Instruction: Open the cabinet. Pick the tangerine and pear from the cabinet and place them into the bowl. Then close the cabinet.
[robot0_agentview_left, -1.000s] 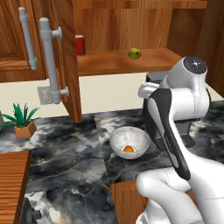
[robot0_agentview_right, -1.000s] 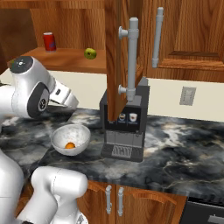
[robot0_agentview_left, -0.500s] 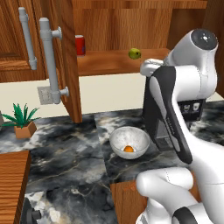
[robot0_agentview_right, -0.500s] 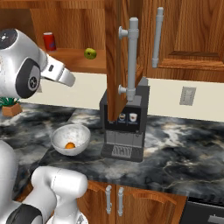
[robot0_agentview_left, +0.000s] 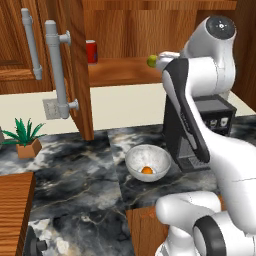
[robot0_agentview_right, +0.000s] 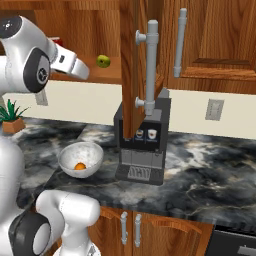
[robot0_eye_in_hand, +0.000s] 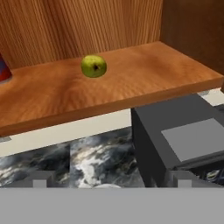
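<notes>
The cabinet (robot0_agentview_left: 79, 60) stands open, its wooden shelf (robot0_eye_in_hand: 113, 87) bare in front. On that shelf sits the yellow-green pear (robot0_eye_in_hand: 93, 66), also seen as the pear (robot0_agentview_right: 103, 61) and partly behind my arm as the pear (robot0_agentview_left: 151, 60). Down on the counter, the pale bowl (robot0_agentview_left: 135, 159) holds the orange tangerine (robot0_agentview_left: 146, 170); the right base view shows the same bowl (robot0_agentview_right: 92, 152) and tangerine (robot0_agentview_right: 79, 166). My gripper (robot0_eye_in_hand: 109, 181) is raised in front of the shelf, a little short of the pear, open and holding nothing.
A red can (robot0_agentview_left: 91, 51) stands at the shelf's back left. A dark coffee machine (robot0_agentview_right: 142, 145) sits right of the bowl, under the open right door (robot0_agentview_right: 131, 60). A potted plant (robot0_agentview_left: 25, 137) is on the counter's left.
The arm has swung up from over the bowl to shelf height, toward the pear. The gripper has stayed open. The tangerine lies in the bowl throughout.
</notes>
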